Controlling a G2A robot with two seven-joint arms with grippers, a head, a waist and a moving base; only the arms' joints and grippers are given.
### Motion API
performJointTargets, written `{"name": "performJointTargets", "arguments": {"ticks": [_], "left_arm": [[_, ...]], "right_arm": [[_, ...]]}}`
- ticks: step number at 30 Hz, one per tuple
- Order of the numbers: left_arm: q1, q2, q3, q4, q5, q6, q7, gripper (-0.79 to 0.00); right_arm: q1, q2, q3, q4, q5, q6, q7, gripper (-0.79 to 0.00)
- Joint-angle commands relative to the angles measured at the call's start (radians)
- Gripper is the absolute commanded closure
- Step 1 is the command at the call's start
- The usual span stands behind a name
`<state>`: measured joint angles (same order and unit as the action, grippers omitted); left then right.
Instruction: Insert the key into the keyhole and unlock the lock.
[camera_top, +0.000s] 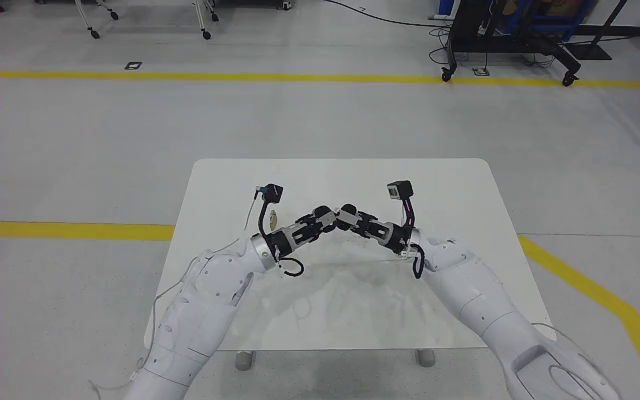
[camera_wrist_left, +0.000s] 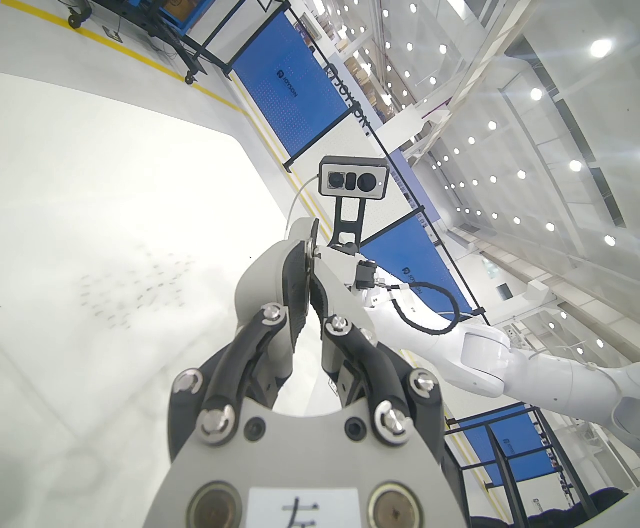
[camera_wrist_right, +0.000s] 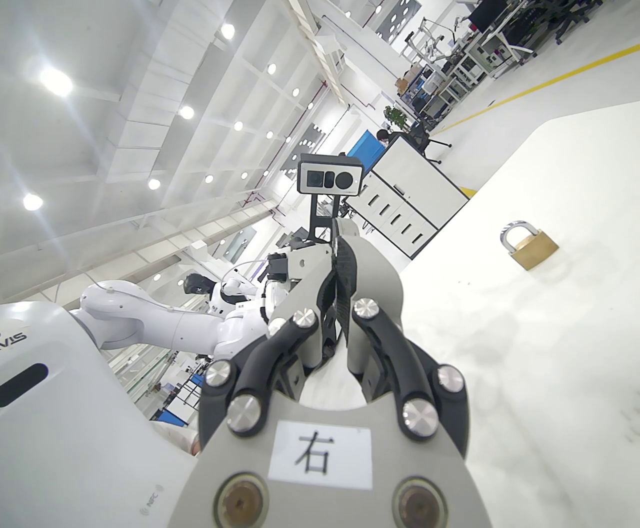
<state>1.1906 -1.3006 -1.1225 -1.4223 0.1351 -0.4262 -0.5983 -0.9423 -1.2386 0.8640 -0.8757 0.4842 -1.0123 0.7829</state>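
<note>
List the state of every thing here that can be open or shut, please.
padlock: on the table, untouched; shackle looks shut.
left gripper: fingers shut.
right gripper: fingers shut, its tip close to the left gripper's tip.

— On the white counter (camera_top: 450, 200)?
— Brass padlock (camera_wrist_right: 530, 245), standing upright, toward ten o'clock from the middle.
— Anything else?
— Faint grey scuffs (camera_wrist_left: 135, 290) across the top; corners rounded.

Bright, even light from ceiling lamps (camera_wrist_right: 55, 82) (starburst glare); wrist views bend at edges.
</note>
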Motion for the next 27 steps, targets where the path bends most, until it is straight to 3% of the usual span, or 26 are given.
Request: {"name": "performJointTargets", "arguments": {"ticks": [1, 20, 21, 22, 24, 25, 26, 27], "left_arm": [[0.000, 0.001, 0.001, 0.000, 0.002, -0.003, 0.000, 0.000], [0.003, 0.008, 0.000, -0.004, 0.030, -0.005, 0.052, 0.000], [0.003, 0.008, -0.001, -0.004, 0.032, -0.005, 0.055, 0.000], [0.003, 0.009, -0.004, -0.005, 0.034, -0.005, 0.062, 0.000], [0.004, 0.010, -0.009, -0.005, 0.032, -0.004, 0.072, 0.000], [0.005, 0.010, -0.012, -0.006, 0.030, -0.004, 0.074, 0.000], [0.005, 0.011, -0.015, -0.006, 0.027, -0.006, 0.076, 0.000], [0.006, 0.012, -0.017, -0.006, 0.025, -0.007, 0.078, 0.000]], "right_arm": [[-0.003, -0.003, 0.010, 0.000, -0.003, 0.000, 0.007, 0.000], [-0.019, -0.020, 0.038, -0.001, -0.041, 0.000, 0.025, 0.000], [-0.018, -0.020, 0.036, 0.000, -0.040, 0.000, 0.025, -0.145], [-0.017, -0.020, 0.035, 0.000, -0.039, 0.000, 0.025, -0.456], [-0.015, -0.019, 0.032, 0.002, -0.039, 0.000, 0.025, -0.296], [-0.014, -0.019, 0.033, 0.003, -0.036, 0.000, 0.025, -0.274], [-0.013, -0.019, 0.035, 0.003, -0.034, 0.000, 0.025, -0.320], [-0.013, -0.019, 0.037, 0.003, -0.031, 0.000, 0.025, -0.422]]}}
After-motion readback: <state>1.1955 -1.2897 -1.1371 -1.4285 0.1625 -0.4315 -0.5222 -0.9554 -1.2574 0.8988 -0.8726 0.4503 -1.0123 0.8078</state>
